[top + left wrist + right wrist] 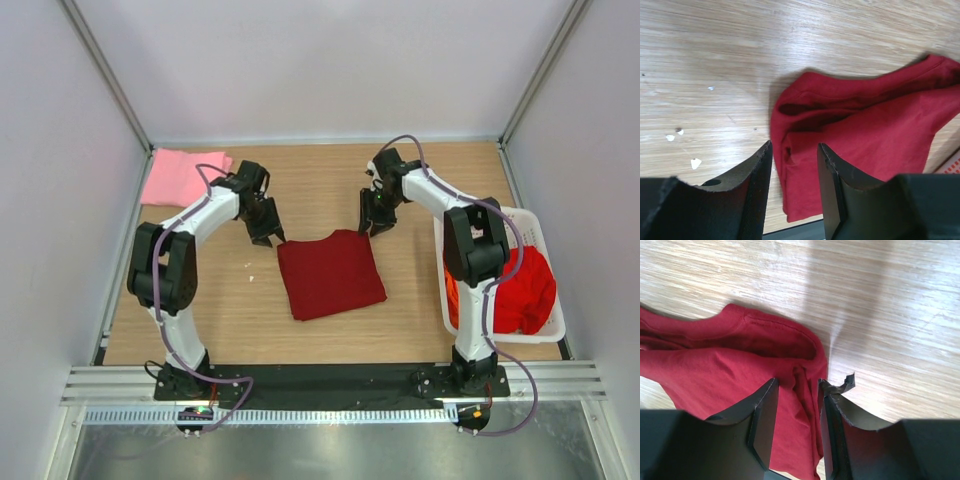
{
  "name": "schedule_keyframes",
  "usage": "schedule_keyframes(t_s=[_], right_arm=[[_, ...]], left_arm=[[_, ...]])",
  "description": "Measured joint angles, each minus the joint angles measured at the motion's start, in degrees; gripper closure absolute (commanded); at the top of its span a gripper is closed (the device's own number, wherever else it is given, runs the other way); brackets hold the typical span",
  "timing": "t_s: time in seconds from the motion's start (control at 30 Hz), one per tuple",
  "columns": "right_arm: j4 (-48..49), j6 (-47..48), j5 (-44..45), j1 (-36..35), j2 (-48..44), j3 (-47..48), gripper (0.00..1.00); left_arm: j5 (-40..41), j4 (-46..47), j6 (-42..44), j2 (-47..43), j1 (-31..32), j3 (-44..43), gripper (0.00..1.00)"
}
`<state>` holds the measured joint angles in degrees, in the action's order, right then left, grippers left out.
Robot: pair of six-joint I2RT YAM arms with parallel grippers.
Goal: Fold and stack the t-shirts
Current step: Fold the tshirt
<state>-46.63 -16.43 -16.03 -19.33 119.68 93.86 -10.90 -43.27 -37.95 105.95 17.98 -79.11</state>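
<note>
One folded maroon cloth t-shirt (330,273) at table (220,300) centre, one light pink t-shirt (183,176) far left, one bright red t-shirt (525,290), one orange t-shirt (452,295) in white slotted basket (530,218), left gripper (271,239), right gripper (377,230) both narrowly parted, empty, over maroon's far corners

The folded t-shirt (330,273) lies with its far corners beneath the left gripper (270,238) and the right gripper (378,228). A second t-shirt (185,177) lies behind and left of the left gripper. The basket (522,222), holding heaped t-shirts (525,285), stands right of the right gripper.
</note>
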Motion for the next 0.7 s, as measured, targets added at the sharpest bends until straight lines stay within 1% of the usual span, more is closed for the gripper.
schedule_keyframes(t_s=[0.17, 0.37, 0.53, 0.67, 0.7], right_arm=[[0.17, -0.31, -0.96, 0.0, 0.48, 0.15, 0.57], [0.42, -0.74, -2.01, 0.0, 0.74, 0.48, 0.57], [0.79, -1.6, -2.82, 0.0, 1.46, 0.59, 0.57], [1.11, -1.92, -3.28, 0.0, 2.14, 0.76, 0.58], [1.2, -1.97, -3.39, 0.0, 2.25, 0.79, 0.6]], left_arm=[[-1.68, 0.35, -1.14, 0.66, 0.0, -0.15, 0.54], [-3.17, 0.42, -2.58, 0.83, 0.0, -0.13, 0.54], [-4.15, 0.44, -3.67, 2.21, 0.09, -0.13, 0.57], [-4.28, 0.37, -3.98, 3.82, 0.33, -0.13, 0.62], [-4.33, 0.37, -4.07, 4.15, 0.39, -0.15, 0.63]])
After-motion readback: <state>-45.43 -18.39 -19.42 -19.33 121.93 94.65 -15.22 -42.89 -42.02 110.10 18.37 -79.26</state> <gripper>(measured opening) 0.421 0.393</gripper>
